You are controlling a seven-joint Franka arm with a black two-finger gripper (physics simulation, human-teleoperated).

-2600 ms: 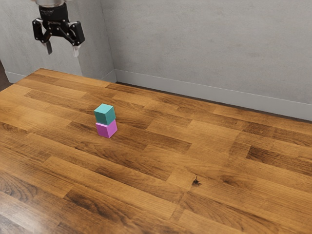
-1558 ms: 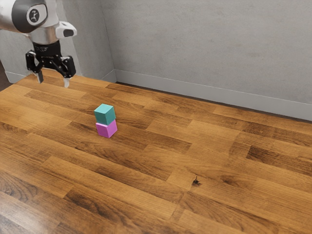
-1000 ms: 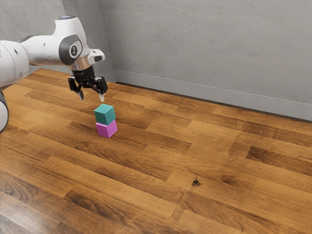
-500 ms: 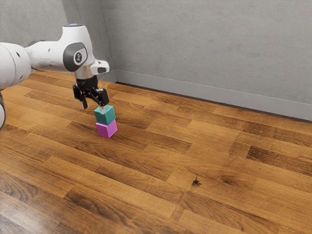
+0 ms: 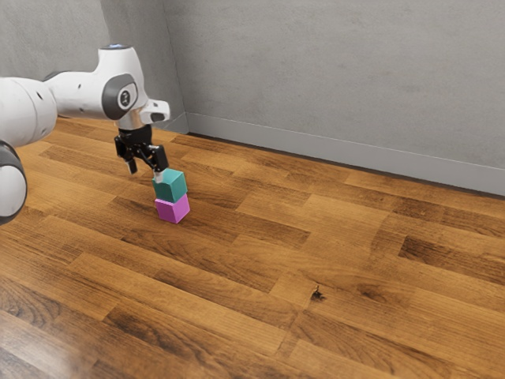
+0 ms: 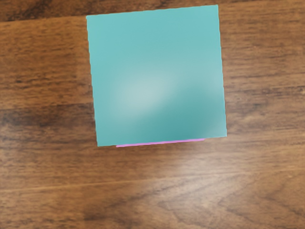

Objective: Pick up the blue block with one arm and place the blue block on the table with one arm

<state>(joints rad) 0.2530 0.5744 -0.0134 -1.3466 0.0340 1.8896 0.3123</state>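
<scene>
Blue block (image 5: 170, 187), teal-ish, stacked on top of pink block (image 5: 173, 209). Black gripper (image 5: 146, 171) higher than pink block, toward exterior view's left of it; fingers spread, nothing grasped. Contact with blue block: cannot tell. White arm (image 5: 79, 91) also above pink block's level, farther toward exterior view's left. Table (image 5: 316, 237) under pink block. Looks like pick step, pre-grasp. Needs centering above pink block, straddling blue block, then closing without nudging pink block. Lift and placing still to do.

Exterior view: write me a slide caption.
Open gripper near a teal block stacked on a pink block.
</scene>
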